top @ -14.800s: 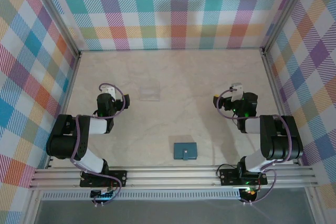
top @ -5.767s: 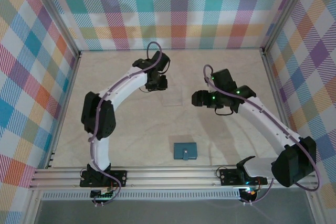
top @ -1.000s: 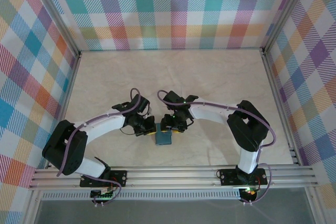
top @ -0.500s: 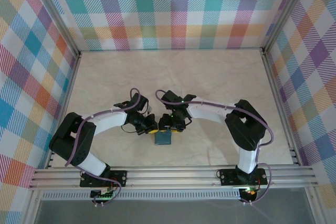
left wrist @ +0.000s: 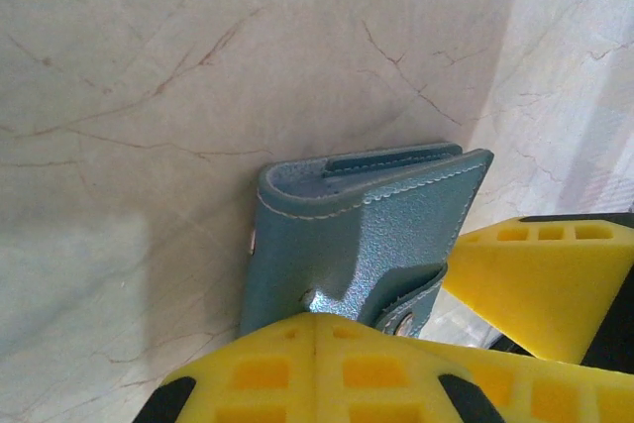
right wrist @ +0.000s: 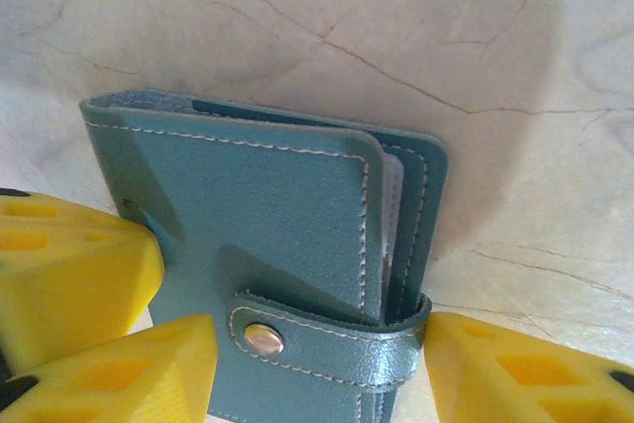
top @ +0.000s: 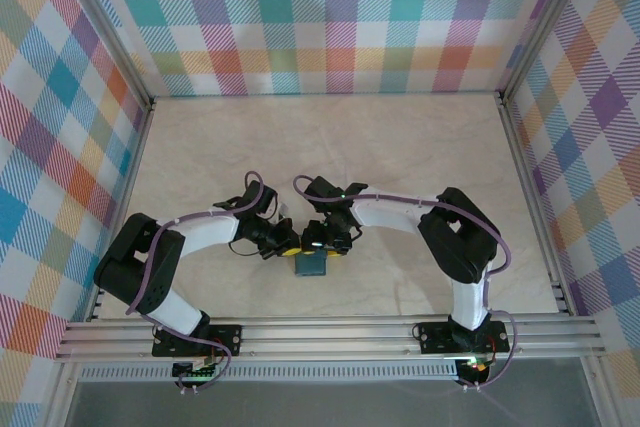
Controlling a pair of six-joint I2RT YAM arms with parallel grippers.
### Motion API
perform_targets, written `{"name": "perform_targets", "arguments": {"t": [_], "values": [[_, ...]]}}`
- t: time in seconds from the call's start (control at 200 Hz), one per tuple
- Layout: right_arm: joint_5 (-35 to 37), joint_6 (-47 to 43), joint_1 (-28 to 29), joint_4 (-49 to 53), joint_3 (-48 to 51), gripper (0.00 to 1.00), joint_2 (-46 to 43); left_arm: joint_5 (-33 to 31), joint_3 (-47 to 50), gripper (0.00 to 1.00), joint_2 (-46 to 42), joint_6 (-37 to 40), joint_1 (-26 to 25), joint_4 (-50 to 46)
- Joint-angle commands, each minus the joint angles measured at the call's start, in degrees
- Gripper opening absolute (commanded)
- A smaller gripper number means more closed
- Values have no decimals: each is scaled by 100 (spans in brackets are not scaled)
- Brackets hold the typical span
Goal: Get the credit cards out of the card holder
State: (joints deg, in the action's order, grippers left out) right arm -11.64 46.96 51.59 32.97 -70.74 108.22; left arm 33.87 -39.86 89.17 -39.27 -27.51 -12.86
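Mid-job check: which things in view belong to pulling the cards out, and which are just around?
In the job: card holder, pale edge between its covers (likely a card), left gripper, right gripper.
Just around: marble table, plaid walls.

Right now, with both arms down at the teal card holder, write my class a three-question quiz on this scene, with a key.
1. True or false: the card holder has its clasp unsnapped.
2. The right end effector has its fingers: A) both on one side of the holder; B) one on each side of it; C) far from it.
3. Is the left end effector open or shut?
Key: 1 true; 2 B; 3 shut.
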Motion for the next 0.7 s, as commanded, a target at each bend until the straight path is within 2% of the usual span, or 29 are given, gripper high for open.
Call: {"name": "perform_targets", "arguments": {"t": [0.0,0.28,0.515,0.695], "values": [[-141,153,79,-268,27,59,92,23,210,0,169,-32,66,45],[132,254,96,-307,105,64,222,73,263,0,211,-3,105,82],[538,315,167,-199,157,53,278,70,242,0,268,9,115,67],[747,288,170,-46,157,53,133,11,209,0,307,69,115,-18]]}}
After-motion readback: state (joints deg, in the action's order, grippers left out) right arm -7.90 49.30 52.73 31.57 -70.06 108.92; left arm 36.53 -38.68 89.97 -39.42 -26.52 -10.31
